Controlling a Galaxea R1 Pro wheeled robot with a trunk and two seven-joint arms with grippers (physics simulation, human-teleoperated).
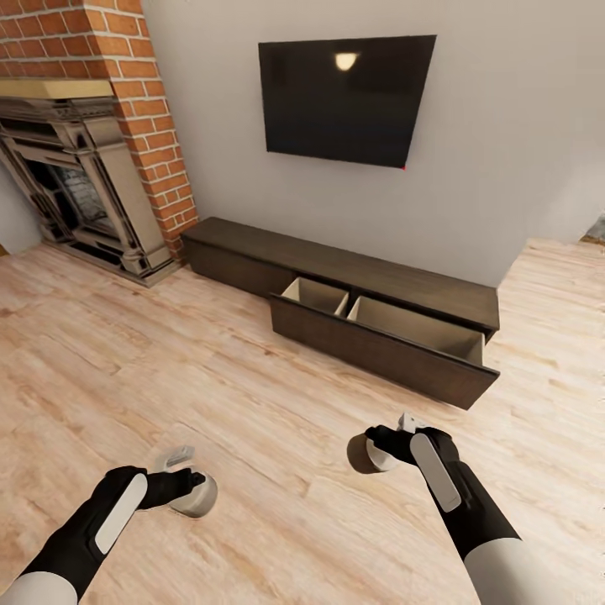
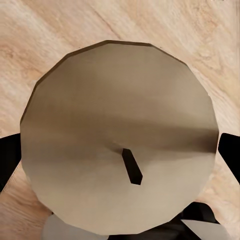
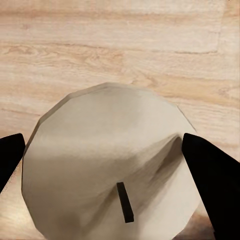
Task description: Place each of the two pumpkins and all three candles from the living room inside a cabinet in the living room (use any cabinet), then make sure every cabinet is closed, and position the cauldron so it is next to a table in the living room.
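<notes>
Both arms carry candles toward the opened cabinet.

Left gripper point(image 1: 195, 491) jaws clamp one candle point(image 1: 195, 497) at lower left; right gripper point(image 1: 374, 447) jaws clamp another candle point(image 1: 367, 454) lower right; cabinet point(image 1: 353, 290), drawer out, sits at centre frame.

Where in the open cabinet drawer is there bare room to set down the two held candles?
Both compartments of the cabinet's pulled-out drawer look bare: the smaller one nearer the fireplace and the longer one beside it, split by a divider. The cabinet top is bare too. Each tool, left and right, grips a candle.
</notes>
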